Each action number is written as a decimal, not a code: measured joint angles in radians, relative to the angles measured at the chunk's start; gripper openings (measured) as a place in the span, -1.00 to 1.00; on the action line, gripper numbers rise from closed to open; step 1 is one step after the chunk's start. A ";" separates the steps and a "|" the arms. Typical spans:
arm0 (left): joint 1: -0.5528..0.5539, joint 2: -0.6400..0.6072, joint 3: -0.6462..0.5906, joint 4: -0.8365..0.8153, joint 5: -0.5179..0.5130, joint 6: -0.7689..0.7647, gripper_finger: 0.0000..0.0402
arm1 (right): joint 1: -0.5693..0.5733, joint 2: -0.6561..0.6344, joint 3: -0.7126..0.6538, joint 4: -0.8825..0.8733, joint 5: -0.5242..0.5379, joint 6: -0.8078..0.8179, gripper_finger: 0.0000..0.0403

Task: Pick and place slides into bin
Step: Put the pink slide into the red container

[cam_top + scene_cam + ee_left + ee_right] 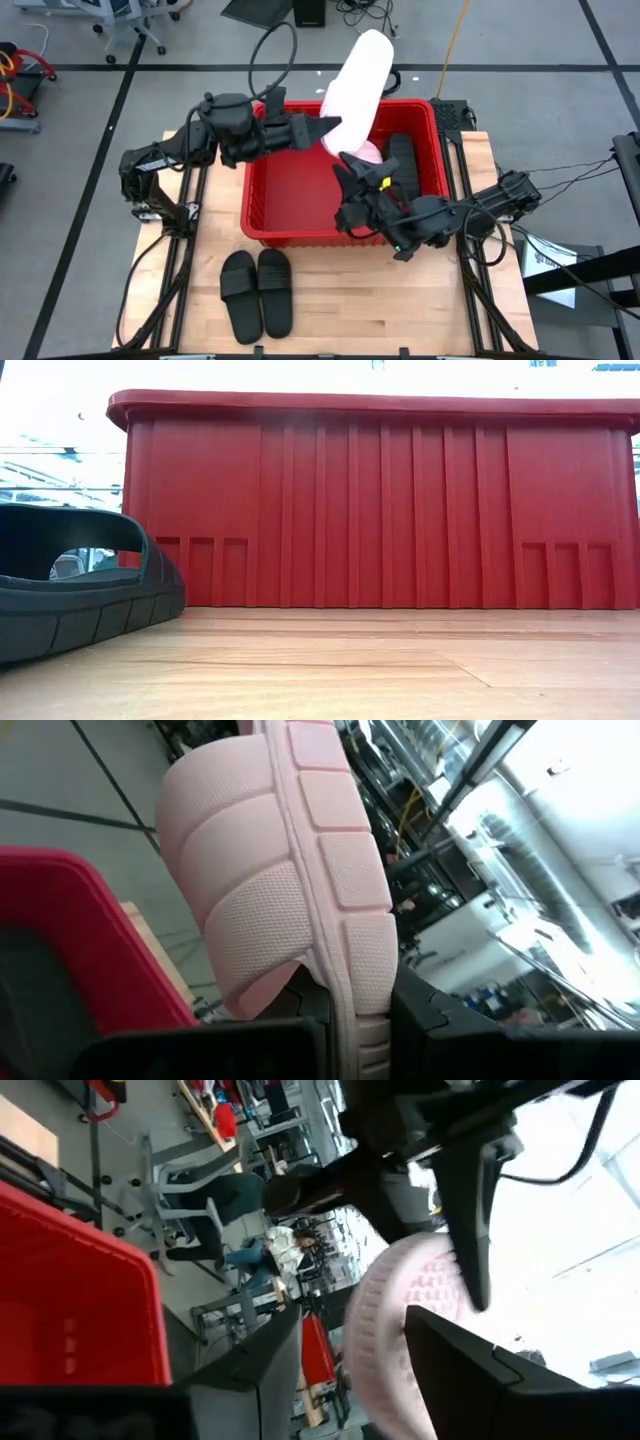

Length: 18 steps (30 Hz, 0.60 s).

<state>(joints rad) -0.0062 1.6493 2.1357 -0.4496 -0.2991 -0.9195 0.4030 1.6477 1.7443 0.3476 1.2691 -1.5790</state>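
1. A pale pink slide (358, 75) stands up over the back rim of the red bin (290, 195), top centre of the high view, its long body leaning up and to the right past the rim.
2. The left gripper (328, 127) has that slide by its lower end — jaws closed tight on the edge of the sole. In the left wrist view the ribbed pink sole (300, 860) fills the middle of the frame, pinched between the two dark fingers at the bottom edge.
3. A second bit of pink (368, 152) shows inside the bin just below the raised slide, near the centre of the high view; how it lies I cannot tell.
4. A black slide (402, 160) lies in the bin's right part, beside the right wall.
5. The right gripper (350, 167) reaches over the bin's front right area, pointing toward the pink. Its jaws stand partly apart; in the right wrist view the pink slide's end (395, 1330) sits in the gap between the fingers, though whether they touch it I cannot tell.
6. Two more black slides (256, 290) lie side by side on the wooden tabletop (400, 300), lower left of centre in the high view, in front of the bin and close up to it.
7. In the low view a black slide (80, 590) sits at the left edge — the bin's red ribbed wall (400, 510) fills the frame behind it.
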 joint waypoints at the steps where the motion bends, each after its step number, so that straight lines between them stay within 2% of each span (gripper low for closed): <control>1: -0.001 0.000 0.000 0.000 0.012 -0.001 -0.81 | 0.000 0.000 0.000 0.006 -0.008 -0.020 -0.16; 4: -0.001 0.000 0.000 -0.005 0.036 -0.017 -0.81 | 0.000 0.001 0.000 0.018 -0.018 -0.064 -0.16; 18: -0.026 0.000 0.002 -0.002 0.017 -0.032 -0.81 | -0.025 0.000 0.000 0.031 -0.019 -0.087 -0.16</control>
<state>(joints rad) -0.0327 1.6493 2.1372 -0.4519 -0.2817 -0.9512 0.3781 1.6482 1.7443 0.3786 1.2503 -1.6657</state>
